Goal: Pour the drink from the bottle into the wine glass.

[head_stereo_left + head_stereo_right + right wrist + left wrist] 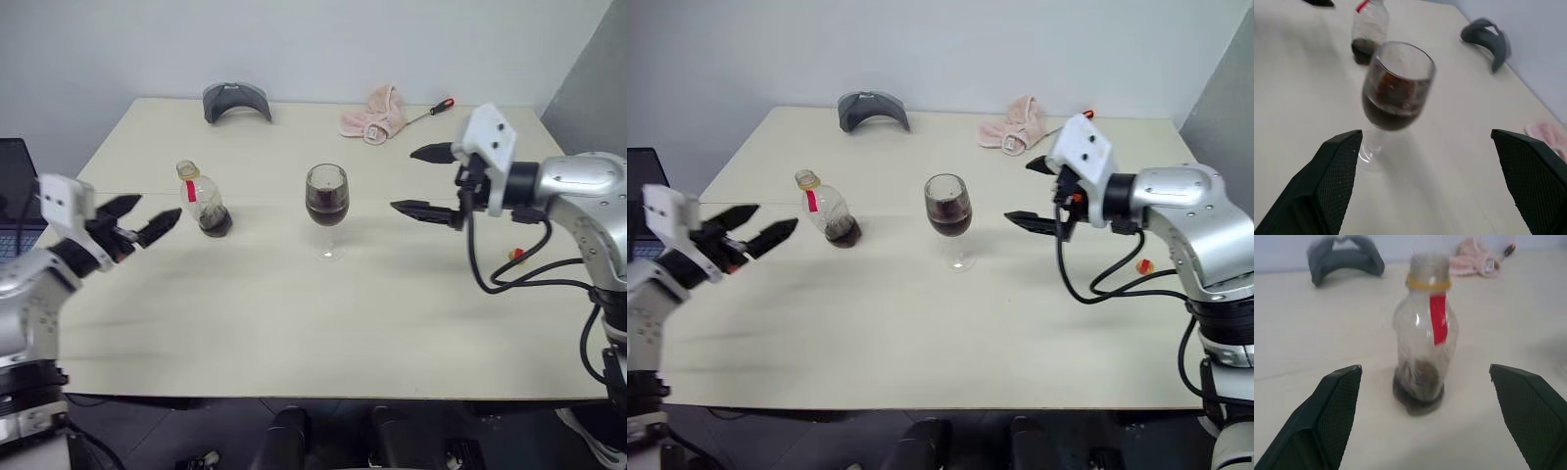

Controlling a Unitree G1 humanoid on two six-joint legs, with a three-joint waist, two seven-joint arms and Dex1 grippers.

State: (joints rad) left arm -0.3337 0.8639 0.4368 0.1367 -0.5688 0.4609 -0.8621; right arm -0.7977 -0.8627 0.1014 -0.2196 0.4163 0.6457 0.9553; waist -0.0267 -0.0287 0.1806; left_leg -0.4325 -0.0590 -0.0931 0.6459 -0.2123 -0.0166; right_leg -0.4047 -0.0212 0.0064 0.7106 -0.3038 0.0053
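Bottle (202, 199): upright on table (294, 323), nearly empty, at nine o'clock from wine glass (326, 209).
Drink (1387, 110): mostly in glass.
Left gripper (140, 219): wide open, empty.
Right gripper (428, 181): wide open, empty.
Advice: retract clear of both vessels.

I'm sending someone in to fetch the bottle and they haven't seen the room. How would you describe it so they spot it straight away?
Look at the pale table; left of the wine glass near its middle stands the bottle, upright and free of both tools. It is small, squat and clear, with a red strip down its neck and a little dark drink left at the bottom, shorter than the glass.
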